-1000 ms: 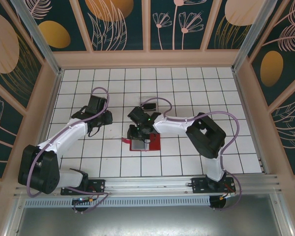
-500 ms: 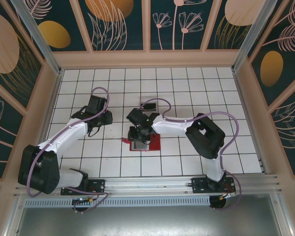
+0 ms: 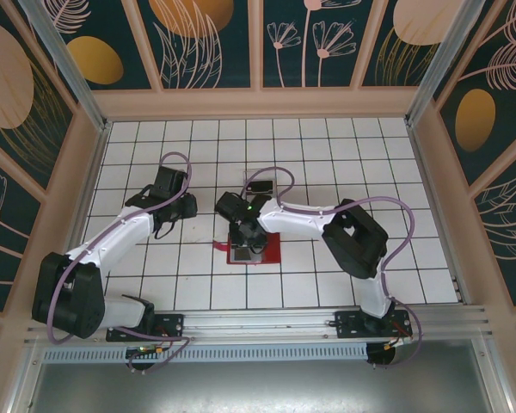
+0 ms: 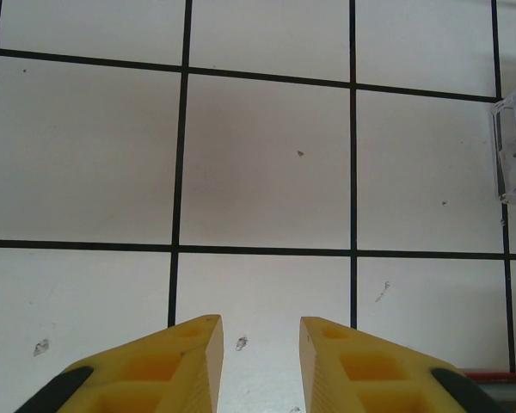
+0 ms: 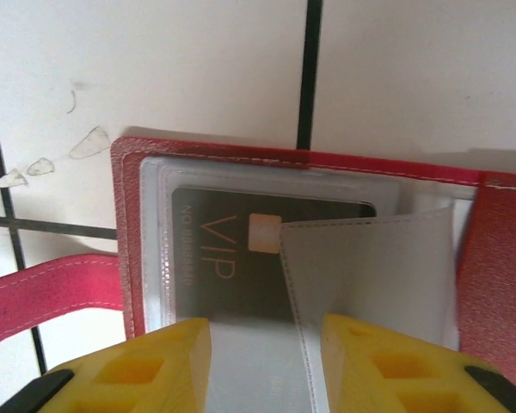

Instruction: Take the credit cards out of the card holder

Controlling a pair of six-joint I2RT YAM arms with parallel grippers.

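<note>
Two yellow-fingered claws work above the white tiled table point(image 3: 327, 155). Nearest the arms' bases, the card holder point(image 3: 268, 250) lies open on the tiles around the table's middle, its red tab point(image 5: 52, 288) pointing left. The right gripper point(image 5: 267, 331) hovers directly over it, jaws parted and clamping nothing. A pale grey pocket flap point(image 5: 370, 267) appears lifted, one edge running between the fingers. Beyond the fingertips, a dark credit card point(image 5: 215, 249) marked VIP sits inside a clear pocket, framed by the red border. Off to the left, the left gripper point(image 4: 260, 331) hangs over bare tile, jaws slightly apart and empty. Farthest back, a small clear plastic box point(image 3: 262, 179) rests just beyond the holder.
</note>
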